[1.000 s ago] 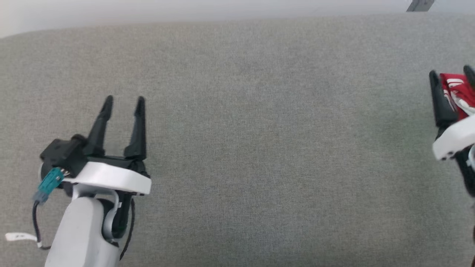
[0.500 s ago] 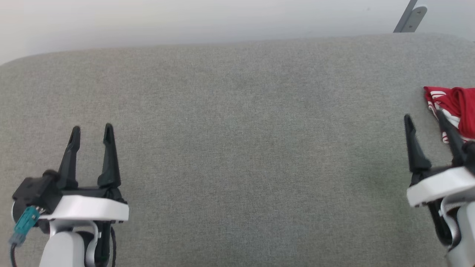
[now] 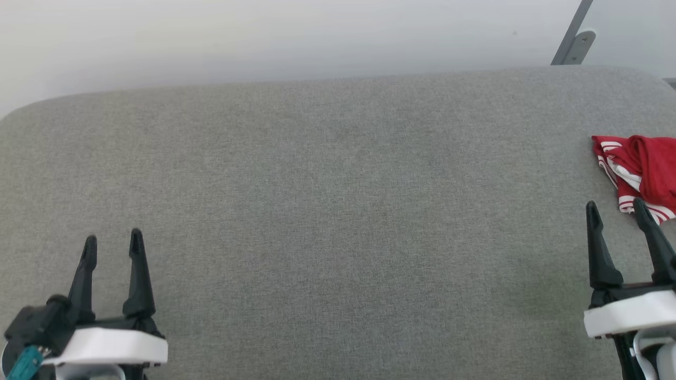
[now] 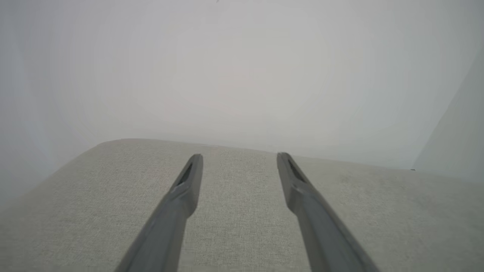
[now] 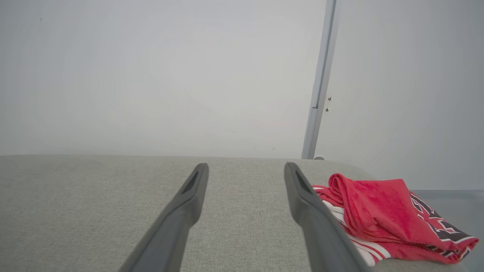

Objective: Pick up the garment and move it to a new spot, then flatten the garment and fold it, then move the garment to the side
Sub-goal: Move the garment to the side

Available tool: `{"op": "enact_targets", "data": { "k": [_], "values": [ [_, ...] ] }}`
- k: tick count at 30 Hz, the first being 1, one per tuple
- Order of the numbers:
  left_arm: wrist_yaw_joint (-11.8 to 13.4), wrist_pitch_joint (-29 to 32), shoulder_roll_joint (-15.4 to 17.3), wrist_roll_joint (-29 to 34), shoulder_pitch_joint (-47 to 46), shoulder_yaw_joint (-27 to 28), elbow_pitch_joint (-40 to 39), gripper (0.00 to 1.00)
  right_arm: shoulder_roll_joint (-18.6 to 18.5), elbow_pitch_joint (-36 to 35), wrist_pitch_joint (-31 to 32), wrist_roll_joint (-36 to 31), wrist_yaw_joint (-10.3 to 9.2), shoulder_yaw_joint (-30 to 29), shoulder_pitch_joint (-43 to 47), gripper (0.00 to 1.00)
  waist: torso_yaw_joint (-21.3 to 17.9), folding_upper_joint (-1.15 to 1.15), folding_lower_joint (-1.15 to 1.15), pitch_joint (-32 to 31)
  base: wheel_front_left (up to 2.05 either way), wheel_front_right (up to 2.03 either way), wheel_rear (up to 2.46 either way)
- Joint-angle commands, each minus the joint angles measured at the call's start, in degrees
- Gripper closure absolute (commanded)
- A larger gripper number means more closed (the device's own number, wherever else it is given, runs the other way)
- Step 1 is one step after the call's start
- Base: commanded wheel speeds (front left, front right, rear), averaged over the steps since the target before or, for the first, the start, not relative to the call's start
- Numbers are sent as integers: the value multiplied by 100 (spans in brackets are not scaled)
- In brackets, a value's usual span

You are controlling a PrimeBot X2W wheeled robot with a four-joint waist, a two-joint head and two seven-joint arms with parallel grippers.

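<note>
The left gripper (image 3: 113, 237) is hovering at the near left over the grey padded surface (image 3: 338, 211), jaws spread wide and holding nothing. The right gripper (image 3: 616, 205) is hovering at the near right, jaws equally wide and empty, its outer fingertip just beside the shirt (image 3: 641, 169). The shirt is lying bunched by the surface's right edge. In the right wrist view its long axis is running left to right, lettered end rightmost. A pale wall (image 3: 264, 42) is rising beyond.

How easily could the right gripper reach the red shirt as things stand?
Probably yes. The right gripper is open, and the shirt lies close ahead, slightly to its right, on the grey cushion, with nothing between them.
</note>
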Motion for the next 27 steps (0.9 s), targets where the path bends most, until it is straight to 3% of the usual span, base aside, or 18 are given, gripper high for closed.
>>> {"op": "enact_targets", "data": {
  "k": [1,13,27],
  "values": [
    [-21,-25,0,74,137,44,-32,0,51,-89,-24,-61,-2,-50,126,0,10,0,0,-36,0,0,0],
    [-21,-25,-76,-35,674,181,-76,0,363,-443,-24,-72,-2,-491,710,0,153,0,0,-177,0,0,0],
    [-21,-25,-180,-180,862,125,72,0,338,-422,-25,45,-2,-551,846,0,353,0,0,-269,0,0,0]
  ]
}}
